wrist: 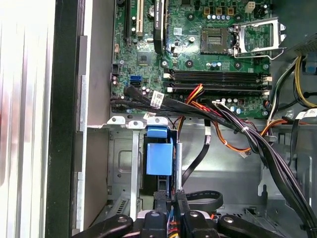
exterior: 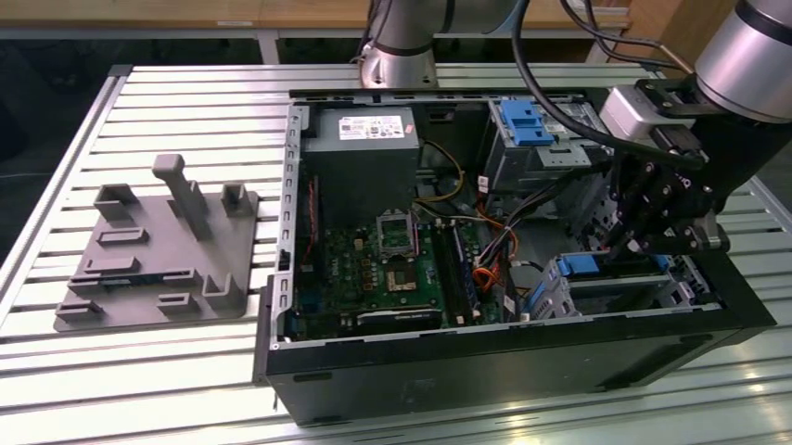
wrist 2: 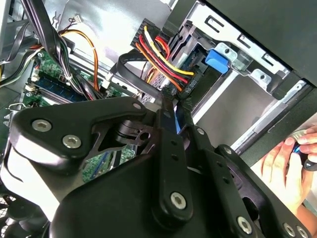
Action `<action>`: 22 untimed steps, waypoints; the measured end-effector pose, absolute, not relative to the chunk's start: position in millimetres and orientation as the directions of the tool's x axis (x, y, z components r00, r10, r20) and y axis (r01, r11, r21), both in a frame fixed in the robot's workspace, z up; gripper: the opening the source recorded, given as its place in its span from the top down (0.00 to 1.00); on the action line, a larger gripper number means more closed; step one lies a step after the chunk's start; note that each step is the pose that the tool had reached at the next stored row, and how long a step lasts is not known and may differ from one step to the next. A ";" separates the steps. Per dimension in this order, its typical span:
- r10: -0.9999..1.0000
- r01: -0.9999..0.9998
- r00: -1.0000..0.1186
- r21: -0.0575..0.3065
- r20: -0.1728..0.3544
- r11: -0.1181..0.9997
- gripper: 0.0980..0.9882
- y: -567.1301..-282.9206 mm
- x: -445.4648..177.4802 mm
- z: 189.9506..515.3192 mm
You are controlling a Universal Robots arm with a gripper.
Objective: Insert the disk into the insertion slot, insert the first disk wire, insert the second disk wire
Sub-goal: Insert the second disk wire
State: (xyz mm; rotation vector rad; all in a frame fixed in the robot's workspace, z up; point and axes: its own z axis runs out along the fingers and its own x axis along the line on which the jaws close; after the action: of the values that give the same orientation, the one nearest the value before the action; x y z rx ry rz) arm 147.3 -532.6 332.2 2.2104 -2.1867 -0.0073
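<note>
The black pincer (wrist 2: 171,116) fills the foreground of the second wrist view, its fingers drawn nearly together on a black wire plug (wrist 2: 167,106) at the disk's end. The disk (wrist: 159,153), blue carrier showing, sits inside the insertion slot (wrist: 124,163), in the computer case (exterior: 495,362) on the slatted tabletop (exterior: 148,362).

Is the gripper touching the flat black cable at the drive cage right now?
Touching. In the first wrist view the gripper has its jaws pinched on the flat black cable beside the disk, with no gap showing.
</note>
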 end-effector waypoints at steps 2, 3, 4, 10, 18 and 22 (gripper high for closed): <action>-1.000 -1.000 0.012 0.026 0.019 -0.011 0.89 -532.6 147.3 332.6; -1.000 -1.000 0.012 0.026 0.019 -0.012 0.89 -532.6 147.3 332.7; -1.000 -1.000 0.014 0.026 0.019 -0.013 0.89 -532.6 147.3 332.7; -0.999 -0.999 0.045 0.026 0.020 -0.045 0.89 -532.6 147.3 332.4; -0.998 -0.998 0.065 0.026 0.020 -0.064 0.89 -532.7 147.3 330.3; -0.997 -0.997 0.072 0.026 0.019 -0.071 0.89 -532.7 147.3 330.0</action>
State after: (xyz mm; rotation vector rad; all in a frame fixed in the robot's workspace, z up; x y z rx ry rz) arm 147.3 -532.7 330.0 2.2760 -2.1181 -0.0058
